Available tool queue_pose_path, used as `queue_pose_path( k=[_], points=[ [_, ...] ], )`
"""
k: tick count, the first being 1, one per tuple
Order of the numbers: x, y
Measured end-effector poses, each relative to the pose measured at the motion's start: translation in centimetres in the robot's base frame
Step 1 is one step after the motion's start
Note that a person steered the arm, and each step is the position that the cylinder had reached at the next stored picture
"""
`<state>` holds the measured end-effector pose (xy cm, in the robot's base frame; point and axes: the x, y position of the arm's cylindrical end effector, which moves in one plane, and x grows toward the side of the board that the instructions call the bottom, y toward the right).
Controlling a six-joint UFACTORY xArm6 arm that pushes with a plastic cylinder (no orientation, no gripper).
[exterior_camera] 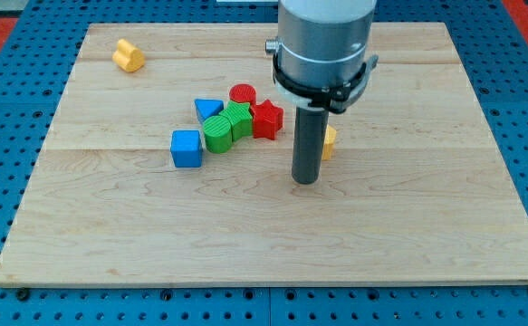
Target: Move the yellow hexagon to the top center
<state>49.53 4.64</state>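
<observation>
The yellow hexagon [329, 142] lies near the board's middle, mostly hidden behind my rod; only its right edge shows. My tip [306, 180] rests on the board just below and left of it, close to or touching it. A cluster lies to the tip's left: a red star [266, 119], a red cylinder [242, 94], two green blocks [226, 126], a blue triangle [208, 110] and a blue cube [187, 148]. A yellow heart-shaped block [128, 56] lies alone at the view's top left.
The wooden board [408, 226] sits on a blue pegboard surface [1, 163]. The arm's grey body [325, 41] hangs over the top centre of the board.
</observation>
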Motion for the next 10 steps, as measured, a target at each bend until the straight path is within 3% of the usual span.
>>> queue_pose_path(
  k=[1,2,3,4,5,7,8,9,10],
  points=[
    [-3.1,2.4],
    [-11.1,0.1],
    [-15.4,1.2],
    [-13.2,2.7],
    [-15.6,5.0],
    [-23.2,-4.5],
    [-25.0,-4.8],
    [-23.7,-5.5],
    [-20.8,-14.3]
  ],
)
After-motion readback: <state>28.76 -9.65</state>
